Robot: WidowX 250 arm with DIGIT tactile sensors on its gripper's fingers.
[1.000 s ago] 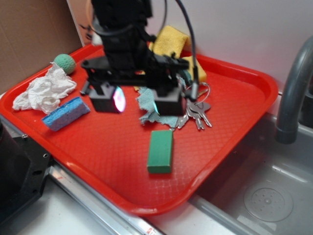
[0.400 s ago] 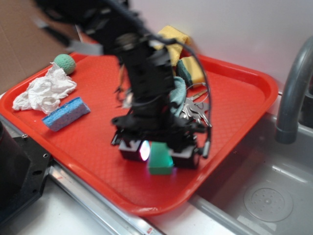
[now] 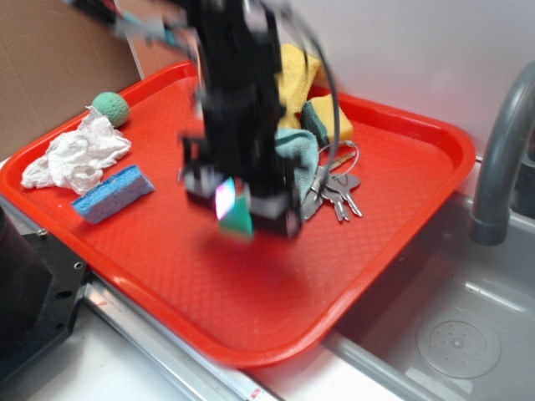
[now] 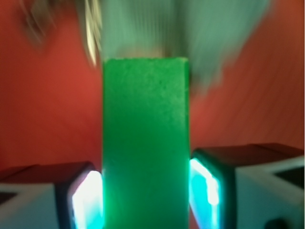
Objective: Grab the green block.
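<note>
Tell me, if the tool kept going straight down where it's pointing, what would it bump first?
Probably the bare red tray. The tool points down, holding the green block, and nothing else seems to lie under it, though blur hides the exact depth.

Motion blurs the hand, half-hiding the green block.

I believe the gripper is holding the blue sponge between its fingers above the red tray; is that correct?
Not quite. The gripper holds the green block, as the wrist view shows. The blue sponge lies on the red tray, apart from the gripper. The rest stands.
</note>
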